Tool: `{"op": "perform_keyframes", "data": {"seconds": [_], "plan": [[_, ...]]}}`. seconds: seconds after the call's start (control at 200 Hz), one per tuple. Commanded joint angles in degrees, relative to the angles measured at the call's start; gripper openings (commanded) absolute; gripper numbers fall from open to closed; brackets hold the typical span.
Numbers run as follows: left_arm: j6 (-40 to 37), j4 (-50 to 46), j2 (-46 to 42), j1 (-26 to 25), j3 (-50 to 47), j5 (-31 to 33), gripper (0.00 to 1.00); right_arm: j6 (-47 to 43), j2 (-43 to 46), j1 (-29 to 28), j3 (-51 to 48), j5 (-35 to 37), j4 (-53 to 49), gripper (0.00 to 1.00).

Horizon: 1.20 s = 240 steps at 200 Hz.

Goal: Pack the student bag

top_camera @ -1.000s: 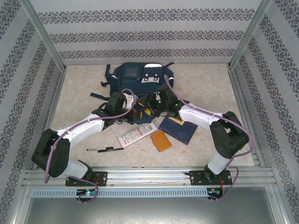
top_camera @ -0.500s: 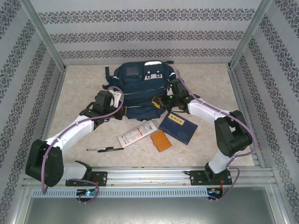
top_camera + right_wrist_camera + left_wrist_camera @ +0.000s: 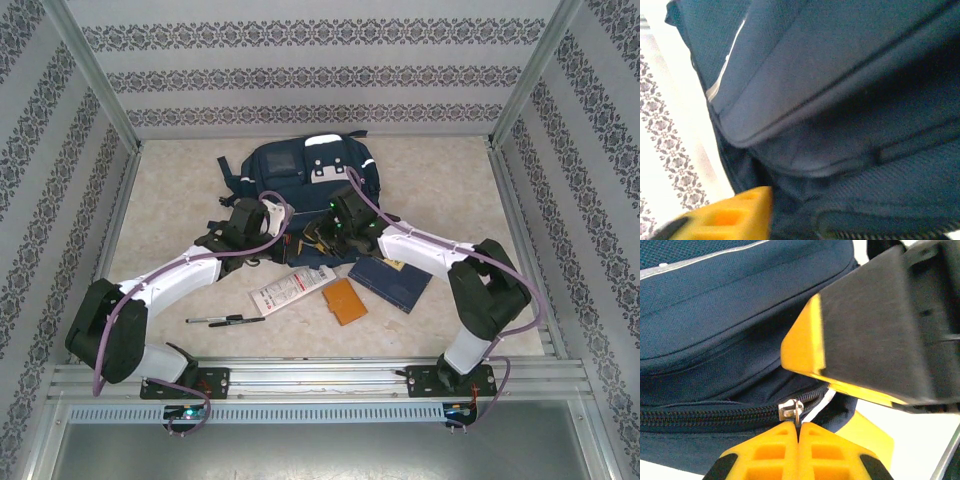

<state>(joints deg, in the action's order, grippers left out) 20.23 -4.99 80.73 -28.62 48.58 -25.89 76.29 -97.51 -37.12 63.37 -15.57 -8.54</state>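
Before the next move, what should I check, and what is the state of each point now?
1. Left gripper shut on zipper pull: ok.
2. Right gripper holding student bag: cannot tell, its own view is blurred.
3. Zipper beside the pull opened: not ok, teeth closed there.
4. Pen, white leaflet, orange card, navy booklet packed: not ok, lying on table.

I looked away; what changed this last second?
The left gripper and right gripper, spread wide half a second ago, swung back inward along the student bag's near edge. The left stays shut on the zipper pull. Pen, leaflet, orange card and booklet unmoved.
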Motion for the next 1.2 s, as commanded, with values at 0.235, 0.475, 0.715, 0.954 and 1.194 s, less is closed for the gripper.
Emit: {"op": "perform_keyframes", "data": {"seconds": [0.235, 0.475, 0.715, 0.954, 1.194], "plan": [[-14.6, -10.7, -7.3, 11.0, -0.9, 13.0, 0.00, -13.0, 6.1, 9.1, -0.2, -7.5, -2.0, 0.00], [-21.8, -11.4, 5.0, 22.5, 3.5, 14.4, 0.00, -17.9, 7.1, 13.1, 3.4, -20.4, -1.4, 0.00], [-21.0, -14.4, 12.8, 23.5, 15.4, -16.5, 0.18, -12.8, 5.7, 10.8, 4.5, -18.7, 2.3, 0.00], [-17.8, -6.3, 0.0, 21.7, 0.6, -29.1, 0.58, -10.6, 3.1, 10.4, 6.9, -19.6, 4.0, 0.00], [-20.7, -4.0, 1.5, 19.0, -2.2, -26.7, 0.55, -9.7, 1.6, 9.5, 9.5, -21.9, 3.7, 0.00]]}}
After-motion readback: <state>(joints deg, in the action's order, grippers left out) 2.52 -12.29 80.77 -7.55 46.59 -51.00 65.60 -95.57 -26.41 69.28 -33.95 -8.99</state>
